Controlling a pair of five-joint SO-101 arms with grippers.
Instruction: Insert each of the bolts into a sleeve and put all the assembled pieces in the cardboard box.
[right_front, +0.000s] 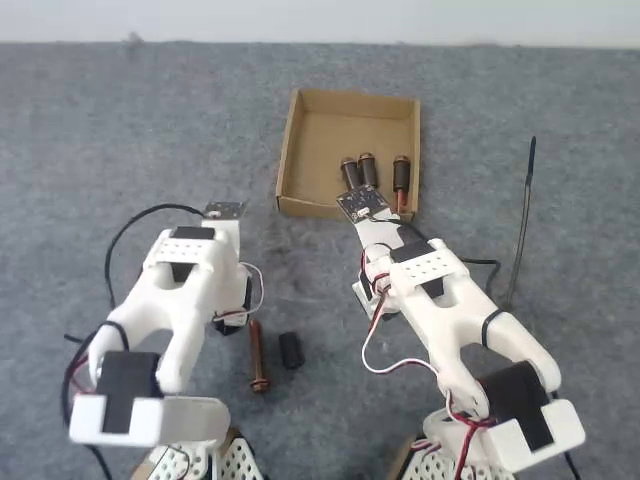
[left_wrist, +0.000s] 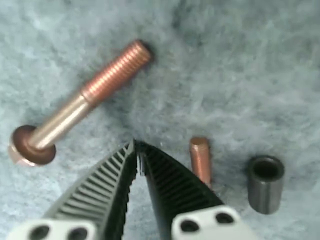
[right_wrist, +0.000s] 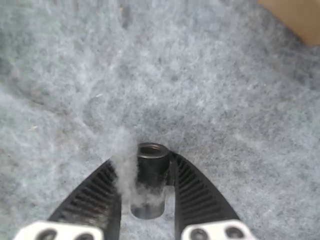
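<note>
In the left wrist view my left gripper (left_wrist: 136, 146) is shut with nothing in it, its tips touching just above the carpet. One copper bolt (left_wrist: 80, 107) lies in full view beyond it. A second bolt (left_wrist: 200, 159) pokes out beside one finger, next to a black sleeve (left_wrist: 265, 182) lying loose. The high view shows that bolt (right_front: 258, 355) and sleeve (right_front: 290, 349) side by side near the left arm (right_front: 185, 275). My right gripper (right_wrist: 145, 160) is shut on another black sleeve (right_wrist: 150, 172), low over the carpet. The right arm (right_front: 425, 270) ends just in front of the cardboard box (right_front: 300, 120).
Three assembled pieces (right_front: 365, 172) lie along the box's near wall. A corner of the box (right_wrist: 295, 15) shows in the right wrist view. A black cable (right_front: 525, 215) runs along the carpet at the right. Grey carpet covers the table.
</note>
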